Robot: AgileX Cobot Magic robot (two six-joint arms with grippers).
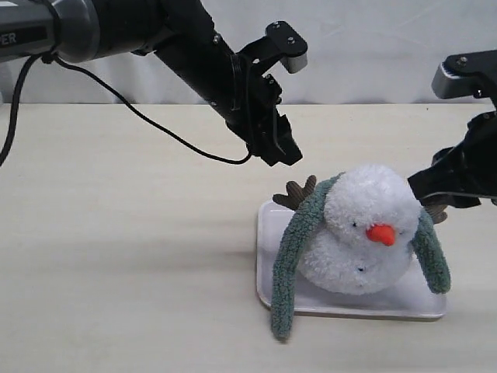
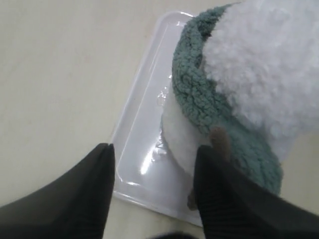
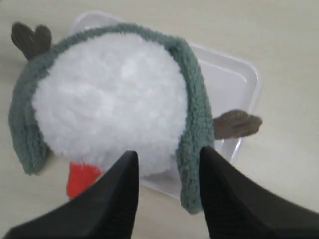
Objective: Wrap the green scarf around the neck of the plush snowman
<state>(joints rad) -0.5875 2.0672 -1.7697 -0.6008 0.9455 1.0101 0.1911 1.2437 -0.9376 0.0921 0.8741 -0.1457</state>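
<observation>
Pale wood-grain bench (image 1: 116,256) fills the view, and nearest its front edge, right of the middle, the longer end of the green scarf (image 1: 291,249) spills over the rim of a white tray (image 1: 264,233) onto the bare surface. On that tray sits the plush snowman (image 1: 365,210), facing the front edge. The scarf runs behind its head and both ends hang down the front, one on each side and uncrossed, so the snowman's neck (image 1: 335,237) is covered at the back but bare under the carrot nose (image 1: 381,234). Just beside the head on the right, the right tool (image 3: 168,152) has its jaws apart and grasps nothing. Farther back and higher, the left tool (image 2: 154,148) hovers over the tray's far left corner, also spread and empty. The step in hand looks to be crossing the ends. It would go best by pinching the long end low, near its tip, and carrying it across under the nose. Keep the strip pressed into the crease and clear of the brown twig arm (image 1: 299,194), with the other tool pinning the short end so the fleece does not slide off behind. Beyond hangs a plain white backdrop.
</observation>
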